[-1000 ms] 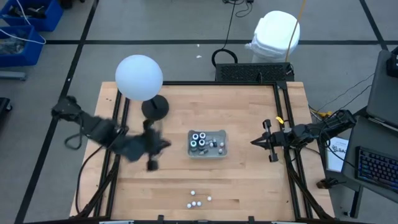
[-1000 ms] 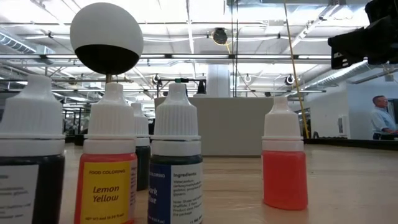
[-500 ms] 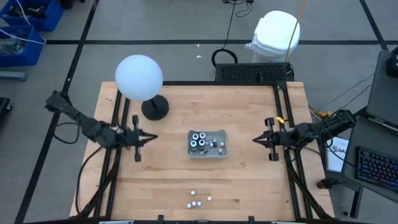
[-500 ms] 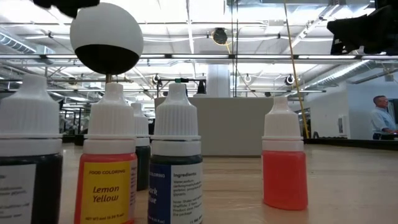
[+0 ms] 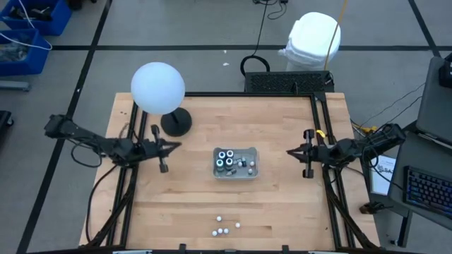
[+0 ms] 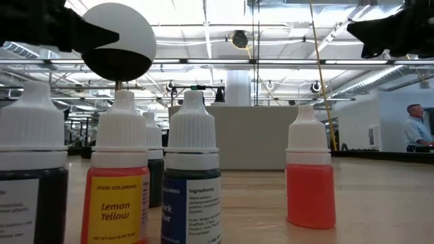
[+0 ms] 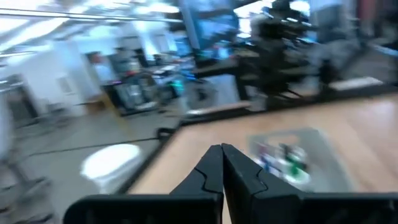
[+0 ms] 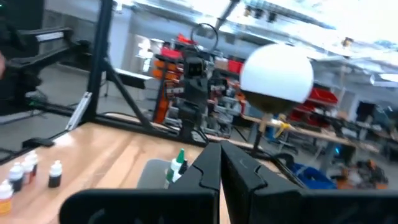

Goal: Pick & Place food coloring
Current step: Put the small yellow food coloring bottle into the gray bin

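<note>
The food coloring is in two groups. Dark jars with pale ring tops (image 5: 225, 158) and tiny vials (image 5: 247, 164) sit in a clear tray (image 5: 235, 173) at the table's middle. Several white-capped bottles (image 5: 223, 227) stand upright near the front edge. The low view shows them close up, among them a lemon yellow one (image 6: 121, 196) and a red one (image 6: 310, 183). My left gripper (image 5: 178, 144) is shut and empty. It points level at the tray from the left (image 7: 222, 149). My right gripper (image 5: 288, 152) is shut and empty, right of the tray (image 8: 219, 147).
A lamp with a white globe (image 5: 157, 87) on a black round base (image 5: 176, 122) stands at the far left of the table, just beyond my left gripper. Black frame rails (image 5: 323, 134) run along both table sides. Bare wood lies between the tray and the front bottles.
My left arm has folded back toward the table's left edge and sunk. Its gripper has tipped from slanting downward to level and now points at the tray from a little farther off. The tray and bottles have stayed put.
</note>
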You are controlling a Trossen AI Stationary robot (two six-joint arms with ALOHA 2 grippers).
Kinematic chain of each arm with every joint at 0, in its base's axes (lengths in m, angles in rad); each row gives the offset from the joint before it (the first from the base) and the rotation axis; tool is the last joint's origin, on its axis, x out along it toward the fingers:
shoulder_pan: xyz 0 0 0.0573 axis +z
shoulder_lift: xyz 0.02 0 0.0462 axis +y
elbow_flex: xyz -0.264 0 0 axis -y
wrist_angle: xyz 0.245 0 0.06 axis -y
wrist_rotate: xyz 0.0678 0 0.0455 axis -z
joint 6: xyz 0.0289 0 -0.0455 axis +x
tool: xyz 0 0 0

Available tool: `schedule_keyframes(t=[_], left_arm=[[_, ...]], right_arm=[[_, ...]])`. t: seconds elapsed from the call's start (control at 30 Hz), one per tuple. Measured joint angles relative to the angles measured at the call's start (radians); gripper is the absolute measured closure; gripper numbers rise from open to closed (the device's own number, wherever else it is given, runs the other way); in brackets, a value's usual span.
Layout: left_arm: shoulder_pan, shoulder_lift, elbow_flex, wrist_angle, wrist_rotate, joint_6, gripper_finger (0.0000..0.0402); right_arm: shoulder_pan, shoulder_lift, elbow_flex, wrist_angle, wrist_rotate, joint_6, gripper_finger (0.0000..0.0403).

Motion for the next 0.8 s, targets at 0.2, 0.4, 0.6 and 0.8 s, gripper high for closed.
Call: schedule_keyframes(t=[0.2,0.4,0.6,0.8], left_arm=[[0.048,-0.001,0.017,-0.021,-0.023,-0.016,0.0393],[0.041,-0.001,0.017,-0.073,-0.022,-0.091,0.0393],[0.037,-0.001,0.017,-0.061,-0.022,-0.089,0.0392],[0.037,-0.001,0.017,-0.081,-0.023,-0.037,0.0392]], right_arm=[[0.034,0.171,0.009,0.092,-0.061,0.091,0.0403],[0.133,0.547,0.142,0.142,-0.001,0.203,0.0403],[0.243,0.987,0.474,0.062,0.071,0.203,0.0403],[0.27,1.307,0.814,-0.18,0.065,0.371,0.0403]])
